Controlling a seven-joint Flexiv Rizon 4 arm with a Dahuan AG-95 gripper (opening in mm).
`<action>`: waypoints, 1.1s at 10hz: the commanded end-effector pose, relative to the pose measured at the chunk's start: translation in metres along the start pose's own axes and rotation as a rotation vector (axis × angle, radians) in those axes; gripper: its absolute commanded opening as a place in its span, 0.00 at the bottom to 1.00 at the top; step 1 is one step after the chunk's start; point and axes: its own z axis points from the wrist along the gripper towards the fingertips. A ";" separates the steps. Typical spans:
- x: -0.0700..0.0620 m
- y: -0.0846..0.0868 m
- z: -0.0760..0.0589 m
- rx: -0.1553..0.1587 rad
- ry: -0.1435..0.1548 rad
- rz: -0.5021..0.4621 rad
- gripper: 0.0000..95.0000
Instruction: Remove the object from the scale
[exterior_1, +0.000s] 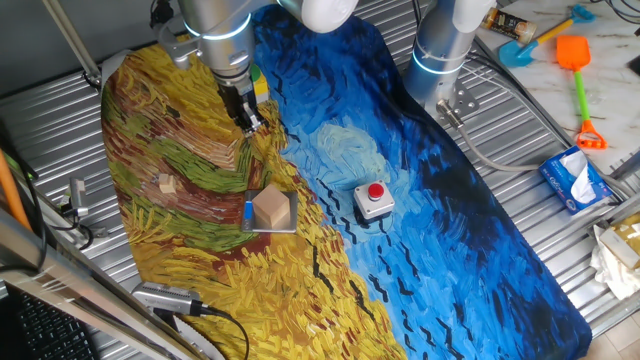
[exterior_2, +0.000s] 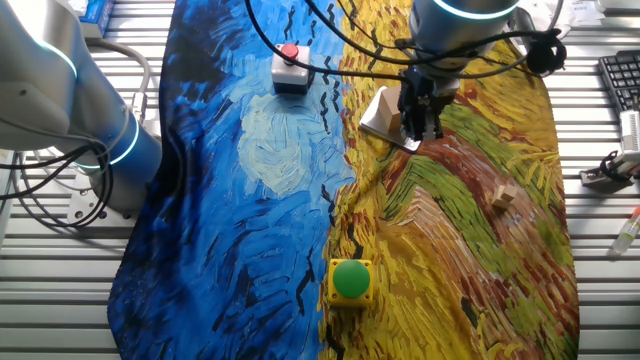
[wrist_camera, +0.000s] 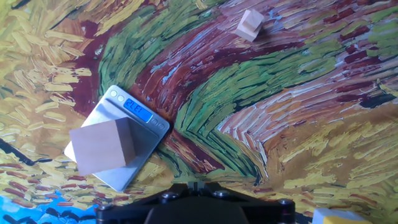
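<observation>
gripper (exterior_1: 247, 118) hung above the cloth (exterior_1: 430, 230) in the upper middle of one fixed view, fingers pointing down and holding nothing; whether they stood apart or together could not be told, since they were small and dark there and the hand view showed only the black base of the hand along its bottom edge.

block (exterior_1: 271, 208) sat on the scale (exterior_1: 282, 226) just left of centre in that view, clear of the gripper and below it in the frame. in the hand view the block (wrist_camera: 102, 147) covered the lower left part of the scale (wrist_camera: 152, 127), leaving the blue display strip and the corner nearest the middle of the frame bare. the block rested flat, one corner turned toward the camera, so its side faces looked open for a grasp from above; that was a judgement, not something shown.

around it lay little to hinder. a small wooden piece (wrist_camera: 250, 25) sat at the top of the hand view, well apart from the scale. a red-button box (exterior_1: 373, 199) stood to the right of the scale in one fixed view, near but not touching. a green-button box (exterior_2: 350, 281) sat low in the other fixed view, far off. removal had not yet begun.
</observation>
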 end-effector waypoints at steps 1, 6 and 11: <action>0.000 0.000 0.000 -0.001 0.002 0.002 0.00; -0.001 0.001 0.000 -0.001 0.002 0.002 0.00; -0.016 0.019 0.005 -0.005 0.001 0.023 0.00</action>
